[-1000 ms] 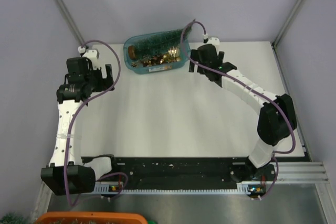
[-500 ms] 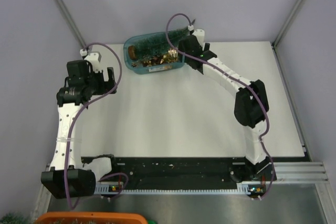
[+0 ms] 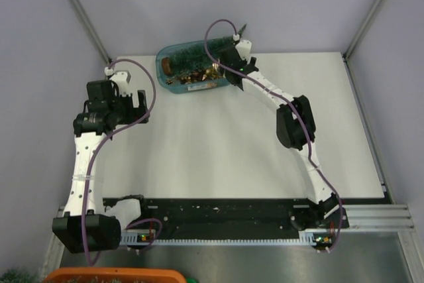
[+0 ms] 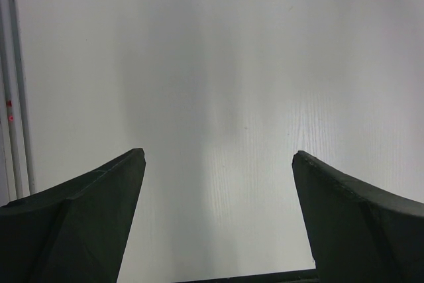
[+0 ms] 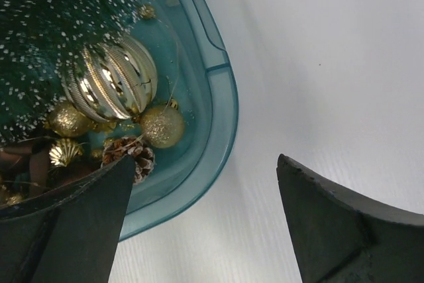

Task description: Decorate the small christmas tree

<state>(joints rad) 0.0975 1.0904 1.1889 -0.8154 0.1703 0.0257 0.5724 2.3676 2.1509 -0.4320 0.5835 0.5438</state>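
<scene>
Small christmas tree [image 3: 199, 54] lies on its side in blue tray [image 3: 161, 71], at 11 o'clock edge of table [image 3: 218, 144]. Gold balls [image 5: 116, 77], pine cone [image 5: 132, 156] beside it. Right gripper [image 5: 205, 164] wide open over tray's 3 o'clock end. Left gripper [image 4: 218, 157] wide open over table, 9 o'clock side.

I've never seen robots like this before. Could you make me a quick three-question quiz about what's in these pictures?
1. Fill in: the left hand, over bare table, is ___ (open or shut).
2. True or false: the small christmas tree stands upright.
3. Which hand reaches the blue tray? A) left hand B) right hand C) neither

Key: 1 open; 2 false, it lies in the tray among gold ornaments; 3 B.
</scene>
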